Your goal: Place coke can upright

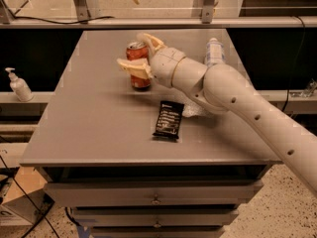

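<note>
The red-orange coke can (140, 78) stands upright on the grey table (84, 128), at the back middle. My gripper (132, 49) sits around the can's upper part. One cream finger (132, 66) crosses in front of the can and the other finger (150, 40) is behind it. The fingers are spread a little wider than the can, so the gripper is open. The white arm reaches in from the lower right.
A black snack wrapper (169, 119) lies flat in front of the can, to its right. A clear plastic bottle (214, 51) stands at the back right, behind the arm. A soap dispenser (19, 86) stands on a ledge to the left. Drawers sit below the tabletop.
</note>
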Available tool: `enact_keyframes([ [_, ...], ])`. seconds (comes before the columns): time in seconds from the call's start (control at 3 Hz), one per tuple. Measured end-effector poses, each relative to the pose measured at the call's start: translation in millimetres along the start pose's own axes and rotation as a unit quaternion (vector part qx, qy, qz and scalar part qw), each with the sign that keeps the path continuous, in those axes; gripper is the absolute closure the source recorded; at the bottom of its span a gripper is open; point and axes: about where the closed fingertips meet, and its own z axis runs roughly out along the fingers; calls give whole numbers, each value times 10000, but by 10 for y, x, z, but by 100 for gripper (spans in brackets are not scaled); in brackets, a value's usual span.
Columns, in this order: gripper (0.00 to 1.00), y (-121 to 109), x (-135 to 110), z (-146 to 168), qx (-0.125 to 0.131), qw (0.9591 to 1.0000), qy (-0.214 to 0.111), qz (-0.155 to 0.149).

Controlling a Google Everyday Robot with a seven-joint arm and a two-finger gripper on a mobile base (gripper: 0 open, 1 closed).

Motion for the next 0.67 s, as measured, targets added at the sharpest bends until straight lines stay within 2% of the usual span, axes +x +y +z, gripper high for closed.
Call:
enact_keyframes([
  [0.33, 0, 15, -9, 14, -15, 10000, -7, -1],
  [0.67, 0, 16, -10, 15, -16, 10000, -8, -1],
])
